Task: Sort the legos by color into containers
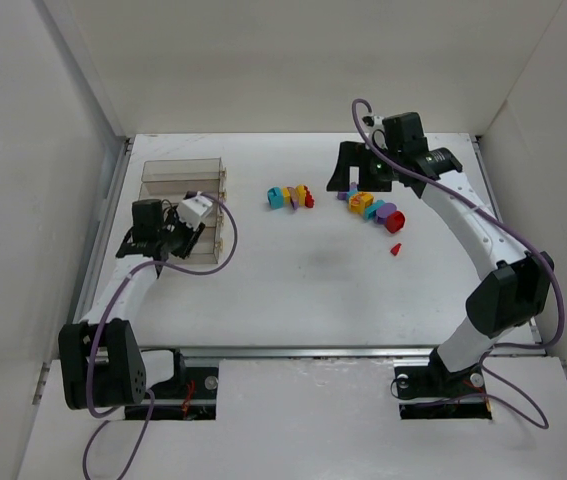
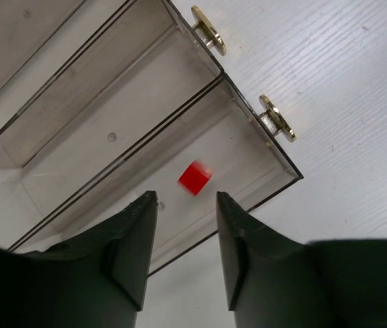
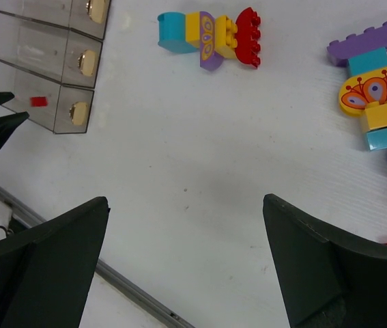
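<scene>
The containers [image 1: 183, 180] stand at the table's left, a block of clear narrow bins. A small red lego [image 2: 194, 178], blurred, is inside the nearest bin [image 2: 111, 164] and also shows through its wall [image 3: 38, 101]. My left gripper [image 2: 185, 201] hangs just above that bin's near end, jaws slightly open with nothing between them. Other legos lie in a joined cyan, yellow, purple and red row [image 1: 291, 197] and a second mixed cluster [image 1: 375, 208]. My right gripper [image 3: 185, 199] stands wide open and empty over bare table, near the back right [image 1: 358, 175].
A lone red piece [image 1: 396, 249] lies in front of the second cluster. Brass knobs [image 2: 277, 119] stick out of the bin ends. White walls enclose the table on three sides, and a metal rail [image 3: 132, 287] runs along its near edge.
</scene>
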